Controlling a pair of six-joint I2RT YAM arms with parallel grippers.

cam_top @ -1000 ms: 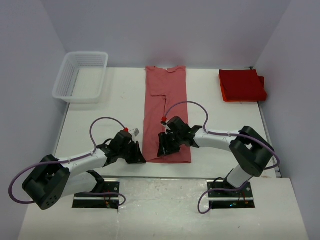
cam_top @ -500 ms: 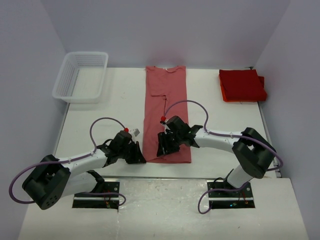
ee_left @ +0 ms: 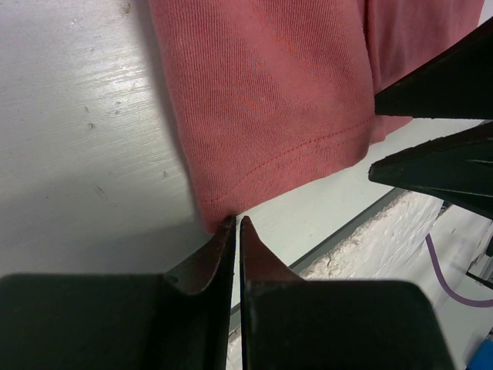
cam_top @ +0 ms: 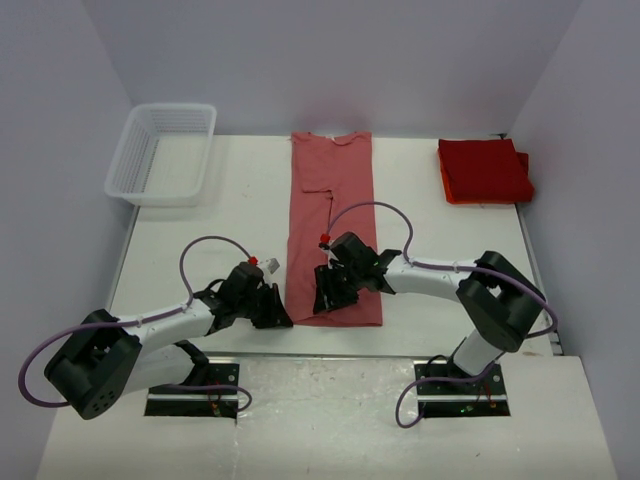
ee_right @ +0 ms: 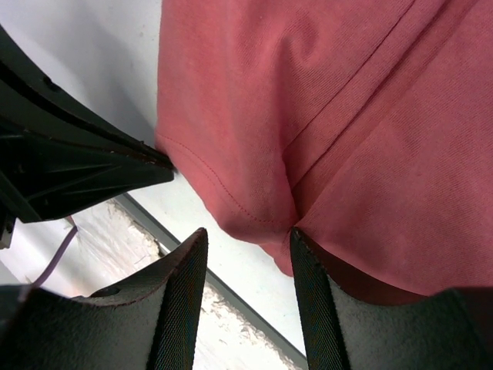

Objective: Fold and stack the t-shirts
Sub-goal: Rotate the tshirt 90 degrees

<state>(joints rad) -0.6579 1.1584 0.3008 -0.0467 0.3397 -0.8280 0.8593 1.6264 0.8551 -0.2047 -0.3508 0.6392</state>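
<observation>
Left tool (cam_top: 272, 312) (ee_left: 235, 221): low over the near part of the bench (cam_top: 230, 220), at the near-left corner of the salmon t-shirt (cam_top: 335, 220). Its fingers are pressed together with their tips right at the corner of the hem. I cannot tell whether any cloth is caught between them.

Right tool (cam_top: 330, 295) (ee_right: 249, 233): just to the right of the left tool, over the shirt's near hem. Its fingers (ee_right: 181, 301) stand apart, unclosed. A small bulge of hem lies between the tips and is not pinched. The right-hand finger lies against the cloth.

Two tools together: close beside each other at the same near-left corner, and each shows as a dark shape at the edge of the other's wrist view.

Salmon t-shirt (ee_left: 285, 92) (ee_right: 323, 92): lies flat along the middle of the bench as a long narrow strip. Its stitched hem is near the arms and its collar is at the far edge. A lengthwise fold line runs through it, with a sleeve edge tucked in partway up. The near hem sits just short of the bench's front edge.

Red folded t-shirts (cam_top: 485, 168): a flat, deeper-red stack at the far right of the bench, well apart from the salmon shirt and from both tools.

Basket (cam_top: 163, 150): white mesh, on the far-left corner of the bench, well apart from the shirts.
</observation>
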